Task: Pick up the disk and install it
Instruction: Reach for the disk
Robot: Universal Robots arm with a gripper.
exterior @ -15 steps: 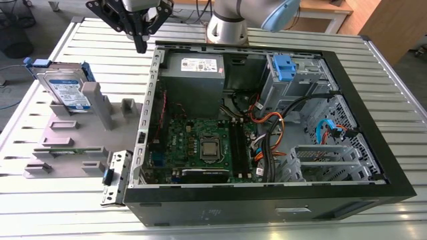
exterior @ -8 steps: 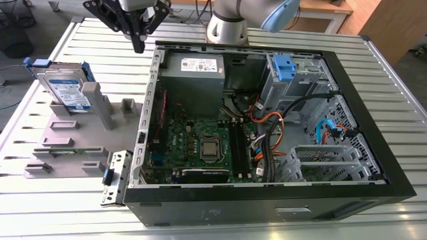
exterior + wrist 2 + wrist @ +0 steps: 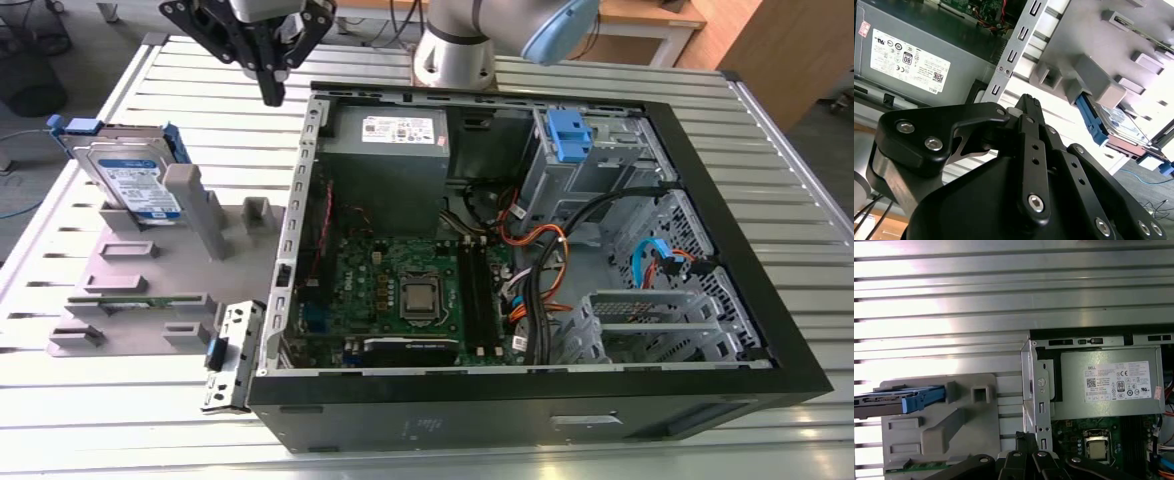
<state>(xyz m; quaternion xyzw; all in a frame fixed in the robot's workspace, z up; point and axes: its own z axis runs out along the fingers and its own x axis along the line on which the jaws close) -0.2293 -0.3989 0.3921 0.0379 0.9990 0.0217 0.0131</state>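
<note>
Approach step: gripper (image 3: 274, 93), fingers pressed together & empty, hovers beside PC case (image 3: 694, 392) corner. Disk (image 3: 127, 185) stands on edge in grey holder (image 3: 147, 275), well apart. Pick likely needs fingers spread, lined up over its top edge.

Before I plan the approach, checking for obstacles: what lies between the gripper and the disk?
The stretch is bare: just slatted table between the gripper and the disk, in the exterior view.

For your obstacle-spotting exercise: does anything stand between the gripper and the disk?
Nothing visible does. In the exterior view the gripper hangs in open air, and the disk stands upright in the grey fixture, top exposed.
</note>
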